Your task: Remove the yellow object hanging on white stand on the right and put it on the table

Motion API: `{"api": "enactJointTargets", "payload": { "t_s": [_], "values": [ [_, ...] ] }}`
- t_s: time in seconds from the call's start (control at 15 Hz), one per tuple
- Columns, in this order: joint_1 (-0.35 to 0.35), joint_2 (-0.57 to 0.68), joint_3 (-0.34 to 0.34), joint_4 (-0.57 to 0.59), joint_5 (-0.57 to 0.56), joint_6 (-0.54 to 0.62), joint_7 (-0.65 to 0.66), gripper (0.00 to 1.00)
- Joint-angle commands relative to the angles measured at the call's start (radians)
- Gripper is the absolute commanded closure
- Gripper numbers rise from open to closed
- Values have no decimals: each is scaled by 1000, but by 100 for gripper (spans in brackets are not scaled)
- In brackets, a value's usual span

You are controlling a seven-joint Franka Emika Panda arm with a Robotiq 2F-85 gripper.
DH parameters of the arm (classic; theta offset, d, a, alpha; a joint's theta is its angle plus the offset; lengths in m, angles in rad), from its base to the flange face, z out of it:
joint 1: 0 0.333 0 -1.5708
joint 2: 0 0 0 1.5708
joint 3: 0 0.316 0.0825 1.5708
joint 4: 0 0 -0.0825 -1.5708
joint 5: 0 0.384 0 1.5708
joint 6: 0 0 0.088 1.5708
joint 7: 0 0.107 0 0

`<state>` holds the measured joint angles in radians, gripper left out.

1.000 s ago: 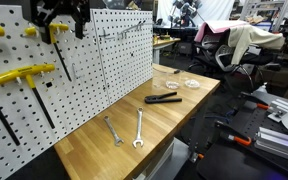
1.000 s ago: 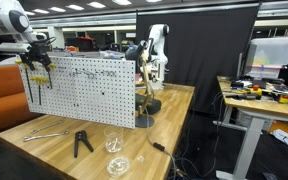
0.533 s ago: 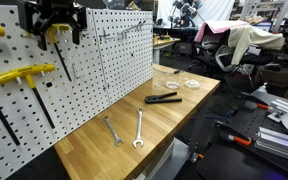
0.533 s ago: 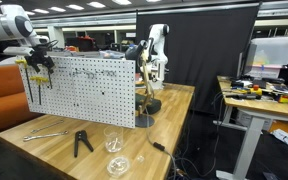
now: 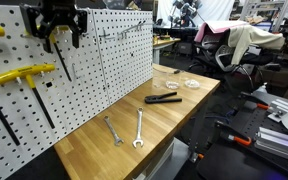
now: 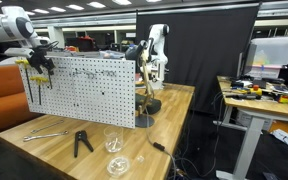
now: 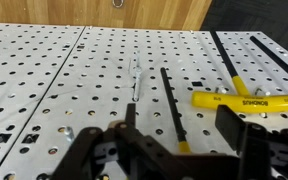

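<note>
A white pegboard stand (image 5: 104, 60) holds several yellow T-handle tools. Two hang at the board's left edge (image 5: 22, 75). In the wrist view one yellow handle (image 7: 246, 100) lies to the right of my fingers. A third tool's black shaft (image 7: 170, 105) runs down to a yellow handle (image 7: 182, 147) between my fingers. My gripper (image 7: 184, 135) is open and straddles that handle, starting to close on it. In the exterior views it (image 5: 57, 25) sits at the top of the board (image 6: 39, 55).
On the wooden table (image 5: 94, 150) lie black pliers (image 5: 164, 99), two wrenches (image 5: 140, 128) and clear glass dishes (image 5: 192, 84). The pliers (image 6: 81, 141) and glasses (image 6: 112, 140) lie in front of the board. Chairs and desks stand beyond.
My gripper has shifted slightly down along the top of the pegboard, starting to close over the yellow handle. Nothing else has moved.
</note>
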<state>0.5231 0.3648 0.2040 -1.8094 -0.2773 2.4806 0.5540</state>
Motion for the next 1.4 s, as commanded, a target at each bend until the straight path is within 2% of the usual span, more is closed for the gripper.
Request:
{"api": "enactJointTargets", "payload": {
  "t_s": [0.0, 0.2, 0.53, 0.6, 0.67, 0.8, 0.87, 0.93, 1.33],
  "values": [
    [14, -4, -12, -14, -8, 30, 29, 40],
    [14, -8, -14, -26, -9, 39, 43, 53],
    [7, -5, -24, -36, -3, 78, 60, 54],
    [6, 2, -27, -35, -1, 94, 62, 57],
    [5, 8, -29, -34, 3, 105, 63, 63],
    [5, 21, -34, -35, 10, 134, 66, 89],
    [4, 27, -31, -35, 20, 144, 60, 97],
    [5, 33, -29, -35, 28, 152, 53, 100],
    [3, 34, -28, -45, 54, 167, 37, 99]
  ]
}}
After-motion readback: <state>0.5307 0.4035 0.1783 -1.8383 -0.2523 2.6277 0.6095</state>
